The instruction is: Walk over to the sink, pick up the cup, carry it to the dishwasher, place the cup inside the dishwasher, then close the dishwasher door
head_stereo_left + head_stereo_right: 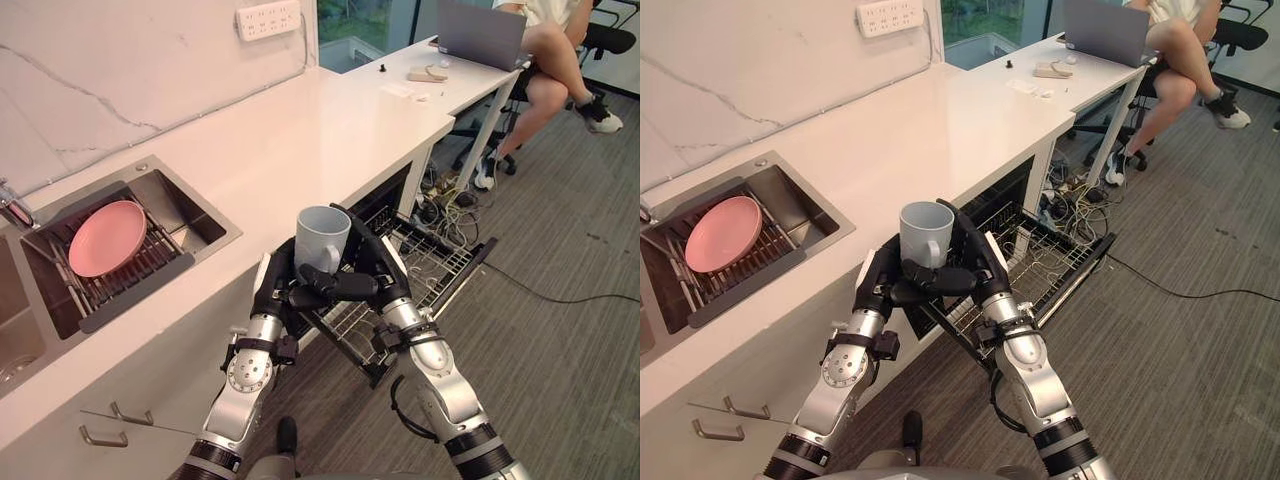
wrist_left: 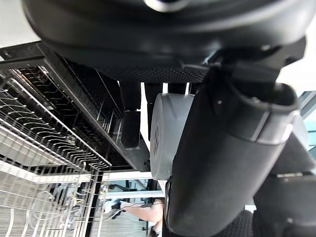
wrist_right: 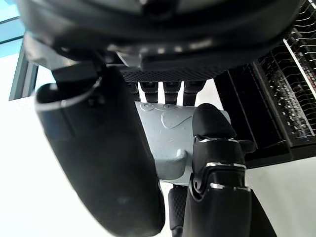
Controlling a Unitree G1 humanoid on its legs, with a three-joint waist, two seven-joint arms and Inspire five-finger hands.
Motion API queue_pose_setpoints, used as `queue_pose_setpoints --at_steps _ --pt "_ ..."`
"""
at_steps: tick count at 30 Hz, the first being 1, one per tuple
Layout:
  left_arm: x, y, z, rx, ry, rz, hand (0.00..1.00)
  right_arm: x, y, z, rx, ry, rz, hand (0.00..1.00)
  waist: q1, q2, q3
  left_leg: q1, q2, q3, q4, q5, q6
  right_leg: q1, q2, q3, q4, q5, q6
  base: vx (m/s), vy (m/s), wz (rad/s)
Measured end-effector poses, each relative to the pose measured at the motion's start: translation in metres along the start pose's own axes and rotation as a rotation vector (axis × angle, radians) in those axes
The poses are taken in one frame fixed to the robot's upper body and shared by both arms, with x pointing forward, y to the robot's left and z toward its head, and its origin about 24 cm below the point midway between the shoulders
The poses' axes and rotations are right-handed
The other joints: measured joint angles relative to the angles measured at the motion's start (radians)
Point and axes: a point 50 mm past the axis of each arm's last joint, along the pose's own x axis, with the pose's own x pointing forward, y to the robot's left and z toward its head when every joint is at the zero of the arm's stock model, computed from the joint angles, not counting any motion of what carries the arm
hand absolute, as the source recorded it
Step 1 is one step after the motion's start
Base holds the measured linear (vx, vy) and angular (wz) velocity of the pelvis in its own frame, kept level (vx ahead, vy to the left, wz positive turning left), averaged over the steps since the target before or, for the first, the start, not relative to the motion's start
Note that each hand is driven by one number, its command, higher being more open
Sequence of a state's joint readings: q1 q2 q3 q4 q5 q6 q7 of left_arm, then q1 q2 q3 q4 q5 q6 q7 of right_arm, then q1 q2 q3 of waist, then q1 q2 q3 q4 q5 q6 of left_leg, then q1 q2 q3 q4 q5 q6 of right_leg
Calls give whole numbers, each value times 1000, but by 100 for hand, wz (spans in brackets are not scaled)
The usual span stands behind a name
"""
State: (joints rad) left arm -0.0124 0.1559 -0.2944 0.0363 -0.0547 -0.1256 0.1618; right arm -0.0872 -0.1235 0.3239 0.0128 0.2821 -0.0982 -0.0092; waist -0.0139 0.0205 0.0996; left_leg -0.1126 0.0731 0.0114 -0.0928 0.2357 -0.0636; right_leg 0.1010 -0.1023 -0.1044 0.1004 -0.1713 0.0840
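Note:
A pale grey-blue cup (image 1: 322, 235) stands upright, held up in my left hand at the counter's front edge. My left hand (image 1: 275, 285) clasps its left side and my right hand (image 1: 375, 265) is open at its right side, with both thumbs crossing below its front. The left wrist view shows the cup (image 2: 168, 138) past the thumb, and in the right wrist view the cup's (image 3: 168, 133) handle shows between thumb and fingers. Just right of the hands and lower down, the dishwasher (image 1: 395, 200) under the counter is open, its wire rack (image 1: 430, 262) pulled out over the lowered door.
A steel sink (image 1: 200, 205) at the left holds a pink plate (image 1: 107, 237) on a dark rack. The white counter (image 1: 300, 130) runs back to a desk with a laptop (image 1: 480, 35), where a person (image 1: 550, 70) sits. Cables lie on the grey carpet (image 1: 560, 330).

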Motion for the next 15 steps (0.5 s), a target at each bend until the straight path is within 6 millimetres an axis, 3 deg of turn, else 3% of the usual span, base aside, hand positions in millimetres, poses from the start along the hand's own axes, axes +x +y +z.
queue_pose_setpoints --at_steps 10,11,15 --pt "3 3 0 98 -6 -11 30 0 -10 -3 18 29 -66 30 1 -7 -6 -2 3 10 4 0 -1 -9 2 12 4 3 -2 -5 -5 -2" --pt "3 2 0 95 -7 -6 90 0 -12 -2 17 28 -71 30 1 -9 -8 -2 3 10 4 0 -2 -9 2 12 5 3 -2 -35 -9 -3" --pt "0 0 2 81 -15 18 90 0 -13 -1 21 20 -73 30 -1 -11 -11 -2 3 9 -1 1 -2 -11 2 9 5 3 -2 0 0 0"
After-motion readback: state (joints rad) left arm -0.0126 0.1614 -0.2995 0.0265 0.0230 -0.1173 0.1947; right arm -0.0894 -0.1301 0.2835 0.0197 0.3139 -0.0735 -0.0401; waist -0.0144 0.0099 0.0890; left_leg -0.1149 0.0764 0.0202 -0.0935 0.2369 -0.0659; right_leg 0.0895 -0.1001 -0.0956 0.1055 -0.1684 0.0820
